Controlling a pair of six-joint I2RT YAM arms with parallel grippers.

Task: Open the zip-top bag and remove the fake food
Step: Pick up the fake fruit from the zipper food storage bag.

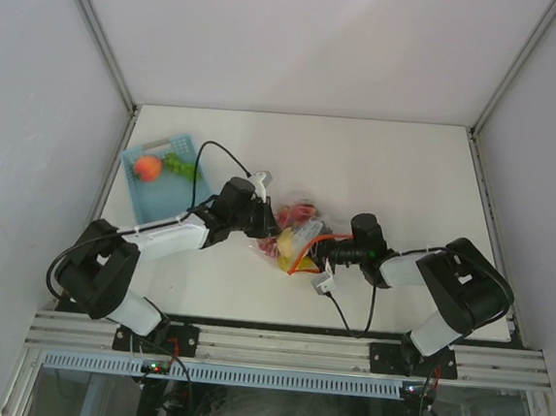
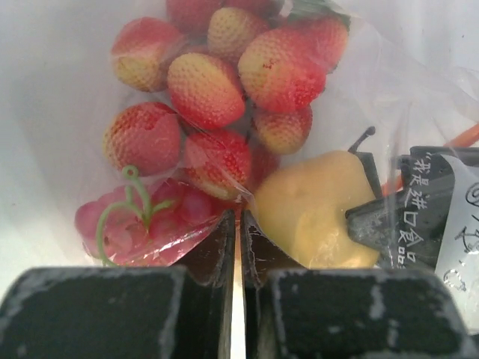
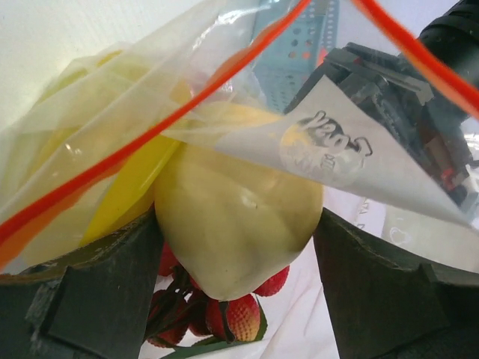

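1 zip-top bag [image 2: 408,82], pinched in the left jaws.

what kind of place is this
Probably a robot lab test cell: white panels boxing in a table, left arm and right arm bolted to an aluminium rail, toy fruit in a bag.

In the overhead view, the fake food [image 1: 287,244] in the zip-top bag [image 1: 307,232] is too small for you to tell apart, and the tips of the left pincer [image 1: 263,222] and the right pincer [image 1: 326,255] stay hidden. The left wrist view cuts the red fruits [image 2: 224,82] at its top edge. Whether the right pincer grips the yellow pear [image 3: 224,209] or not, you cannot tell.
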